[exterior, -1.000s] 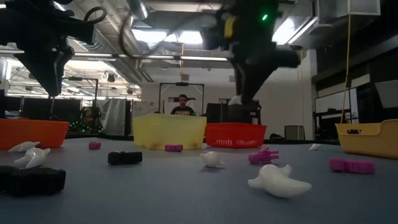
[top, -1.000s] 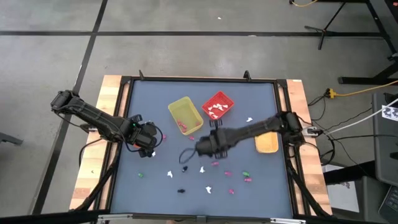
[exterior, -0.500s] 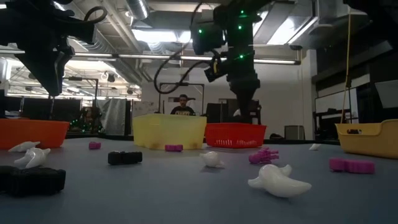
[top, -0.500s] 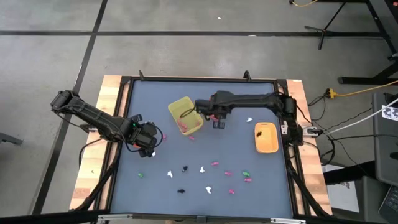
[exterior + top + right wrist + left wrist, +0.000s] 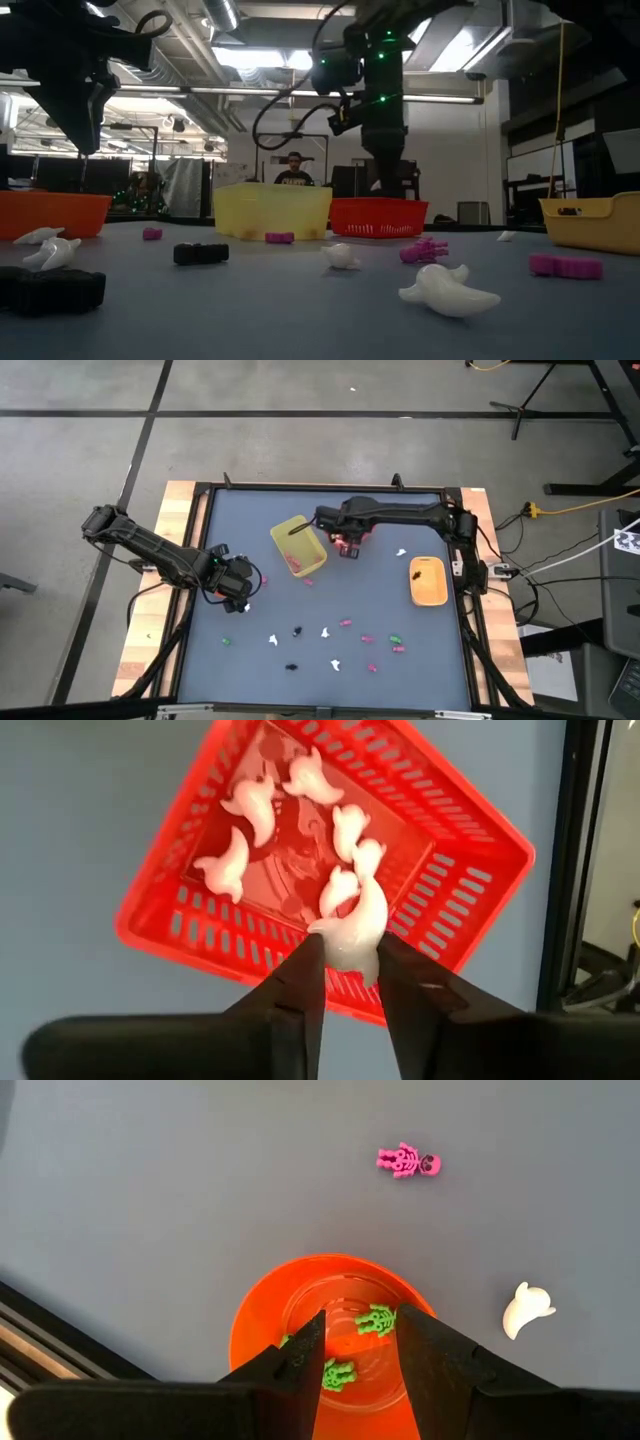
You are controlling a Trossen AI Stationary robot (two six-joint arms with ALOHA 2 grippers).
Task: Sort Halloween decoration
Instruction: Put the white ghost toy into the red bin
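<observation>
The Halloween decoration is many tiny trinkets. Several white, pink, green and black ones [image 5: 335,642] lie loose on the table's near half. My right gripper [image 5: 348,970] hangs over the red basket [image 5: 470,850], shut on a white ghost [image 5: 352,925]; several more white ghosts [image 5: 250,805] lie on the basket floor. At the table's left, my left gripper [image 5: 360,1355] stands open above the orange bowl [image 5: 255,1325], which holds green skeletons [image 5: 377,1320]. My right gripper pinches the white ghost's body [image 5: 348,935] between its two fingertips. The fingers come from above, pointing down. The ghost is lifted clear and hangs over the red basket's inside, near its rim.
A yellow bin [image 5: 297,545] with pink pieces stands left of the red basket. An orange tray [image 5: 428,582] sits at the right. A pink skeleton [image 5: 407,1162] and a white ghost [image 5: 525,1308] lie near the bowl. A person [image 5: 293,170] sits beyond the table.
My right gripper has swung from the middle of the table toward the far edge with the white ghost, rolling its wrist on the way, and now hangs over the red basket. Most of that move came early; it has since slowed.
</observation>
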